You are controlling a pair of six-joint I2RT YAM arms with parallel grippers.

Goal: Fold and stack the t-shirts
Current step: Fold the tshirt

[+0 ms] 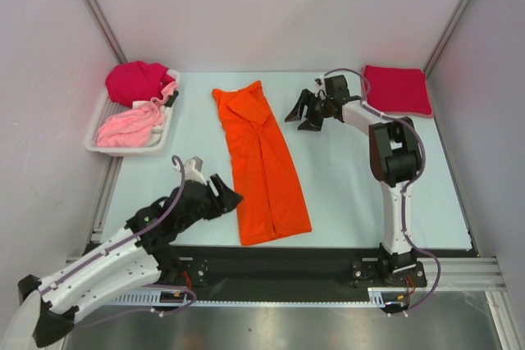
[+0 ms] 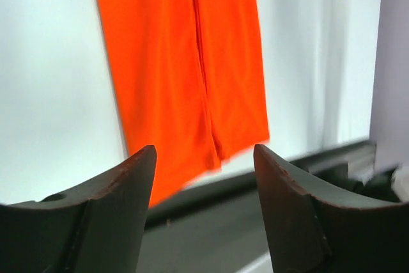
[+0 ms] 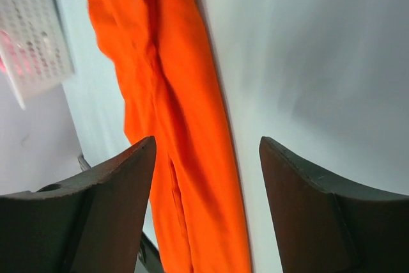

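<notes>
An orange t-shirt (image 1: 262,161) lies on the table as a long narrow strip, folded lengthwise, running from the back middle to the near edge. It also shows in the left wrist view (image 2: 179,62) and in the right wrist view (image 3: 172,113). My left gripper (image 1: 228,196) is open and empty, just left of the shirt's near end. My right gripper (image 1: 300,114) is open and empty, to the right of the shirt's far end. A folded crimson t-shirt (image 1: 397,89) lies at the back right.
A white perforated basket (image 1: 102,133) at the back left holds a crimson garment (image 1: 138,81) and a pink garment (image 1: 131,127). Grey walls close in both sides. A black rail (image 1: 328,261) runs along the table's near edge.
</notes>
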